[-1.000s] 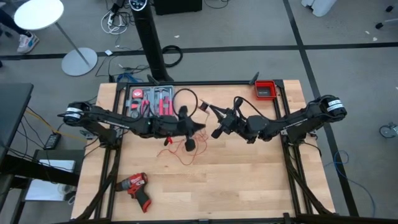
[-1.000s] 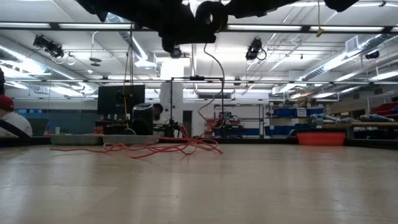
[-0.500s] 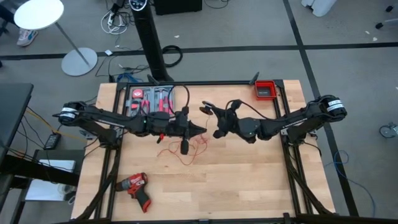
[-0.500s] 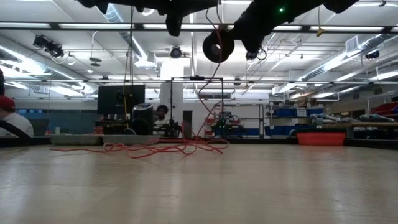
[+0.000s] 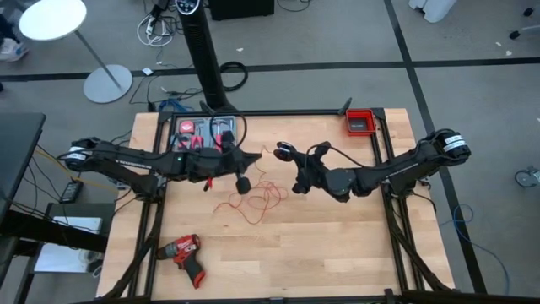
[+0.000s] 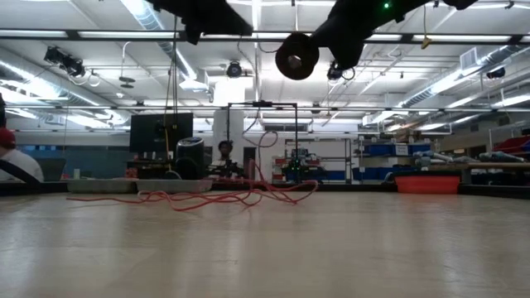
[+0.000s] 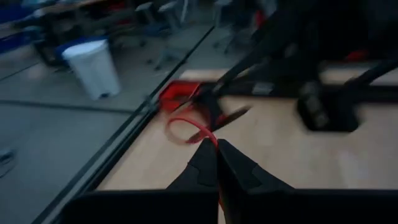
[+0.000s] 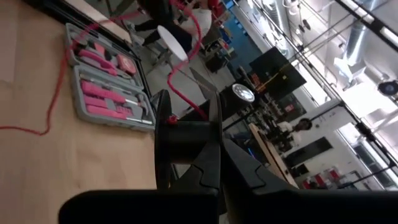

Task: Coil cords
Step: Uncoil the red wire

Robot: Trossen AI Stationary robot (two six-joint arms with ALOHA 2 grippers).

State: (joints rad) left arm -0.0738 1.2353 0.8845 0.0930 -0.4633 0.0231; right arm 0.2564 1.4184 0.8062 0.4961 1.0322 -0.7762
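Observation:
The thin red wire [image 5: 256, 199] lies in a loose tangle on the wooden table [image 5: 337, 245], and one strand rises from it [image 6: 263, 153]. My left gripper [image 5: 257, 156] and my right gripper [image 5: 283, 152] hang above the tangle, tips close together and facing each other. The left is shut on the red wire, the right on a black spool that the wire runs to. A short red loop [image 7: 189, 127] runs between them. I cannot pick out the black cable of the task in any view. My left gripper pinches a strand of the red wire [image 7: 213, 140] between its two shut fingertips, coming level from the table's left. The wire is lifted clear there and curves on in a slack loop. My right gripper holds the black spool [image 8: 198, 113] between its shut fingers, coming from the table's right. The wire runs slack from there.
An open grey tool case [image 5: 202, 135] with red-handled tools lies at the far left of the table. A red bin [image 5: 360, 122] stands at the far right corner. A red drill [image 5: 186, 256] lies near the front left. People show in the room behind [image 6: 10, 161].
My left gripper has drawn back toward the table's left and far edge, still shut on the red wire. My right gripper has come down a little and turned. The red tangle on the table has spread toward the right, and a strand now rises from it.

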